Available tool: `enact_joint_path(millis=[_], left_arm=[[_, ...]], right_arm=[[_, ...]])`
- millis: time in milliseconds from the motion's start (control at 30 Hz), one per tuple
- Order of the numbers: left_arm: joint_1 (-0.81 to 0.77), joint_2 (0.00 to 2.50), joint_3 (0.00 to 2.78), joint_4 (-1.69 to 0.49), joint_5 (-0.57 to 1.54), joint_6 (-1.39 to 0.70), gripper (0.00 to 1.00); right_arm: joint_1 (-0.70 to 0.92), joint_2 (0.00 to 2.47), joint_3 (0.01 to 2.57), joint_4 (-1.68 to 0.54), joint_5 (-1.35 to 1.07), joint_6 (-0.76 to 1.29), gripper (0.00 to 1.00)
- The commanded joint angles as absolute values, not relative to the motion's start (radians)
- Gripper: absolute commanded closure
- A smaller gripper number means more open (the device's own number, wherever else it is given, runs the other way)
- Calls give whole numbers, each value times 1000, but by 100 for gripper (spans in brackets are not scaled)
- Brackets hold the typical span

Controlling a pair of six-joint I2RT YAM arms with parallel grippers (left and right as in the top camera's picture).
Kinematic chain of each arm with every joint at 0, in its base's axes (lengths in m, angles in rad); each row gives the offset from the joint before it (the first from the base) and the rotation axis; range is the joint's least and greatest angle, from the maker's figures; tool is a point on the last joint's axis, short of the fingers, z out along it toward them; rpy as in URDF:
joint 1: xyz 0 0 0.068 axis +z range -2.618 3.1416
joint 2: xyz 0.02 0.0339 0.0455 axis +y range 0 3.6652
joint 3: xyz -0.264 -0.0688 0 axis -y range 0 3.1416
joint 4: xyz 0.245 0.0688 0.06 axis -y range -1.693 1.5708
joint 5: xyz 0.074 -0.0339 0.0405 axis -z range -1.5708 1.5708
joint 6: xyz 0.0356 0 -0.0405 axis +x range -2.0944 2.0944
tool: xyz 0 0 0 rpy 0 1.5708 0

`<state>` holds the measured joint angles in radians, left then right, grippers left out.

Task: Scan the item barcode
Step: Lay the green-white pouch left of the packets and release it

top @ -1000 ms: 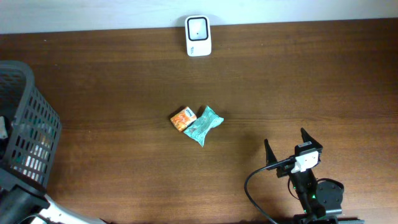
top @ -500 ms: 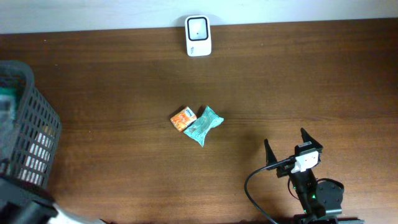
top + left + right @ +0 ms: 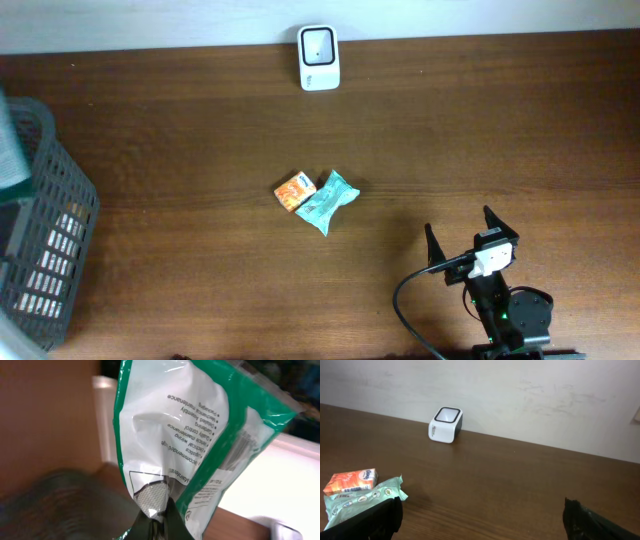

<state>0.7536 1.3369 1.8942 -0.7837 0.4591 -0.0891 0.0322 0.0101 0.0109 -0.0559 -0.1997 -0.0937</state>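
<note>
Firstly, at the 9 o'clock edge of the counter stands a dark mesh basket. Just over its rim, a blurred green-and-white shape lies against the frame edge; the overhead view does not show it clearly enough to identify.

The left wrist view shows the left pincer clenched on the lower edge of a green-and-white pouch. The pouch stands up from the jaws towards 12 o'clock, clear of the counter. Its print reads upside down. A band of fine stripes on its right panel is too blurred to confirm as a barcode.

At the middle of the counter lies a small orange pack. A crumpled teal packet touches it on its 3 o'clock side.

At 12 o'clock from that pair, well apart and against the pale wall, sits the white scanner, its window facing up.

At 5 o'clock on the counter, the right pincer is released, jaws spread wide and grasping nothing. A black cable loops beside that arm. From its wrist view the two packs lie at 9 o'clock and the scanner at 11 o'clock.
</note>
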Motion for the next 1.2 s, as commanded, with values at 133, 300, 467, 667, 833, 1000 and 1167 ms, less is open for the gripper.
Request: enact_joint_path(millis=[133,300,467,667,833,1000,1167], left_arm=[[249,1380,1883,-986,378,-120,100],[41,1522,1650,-1036,280,-119,100],[-2,1658,1447,-940,280,-191,100],[-4,1827,1391,-925,279,-448,100],[-32,1933,1391,-897,280,-538,100],[-131,2009,1391,-795,279,-577,100],[-223,2031,1392,-744,239,-583,94]], right_arm=[[26,4,6,-61,-202,-97,2],[26,4,6,-61,-202,-97,2],[26,4,6,-61,-202,-97,2],[26,4,6,-61,-202,-97,2],[26,4,6,-61,-202,-97,2],[26,4,6,-61,-202,-97,2],[26,4,6,-61,-202,-97,2]])
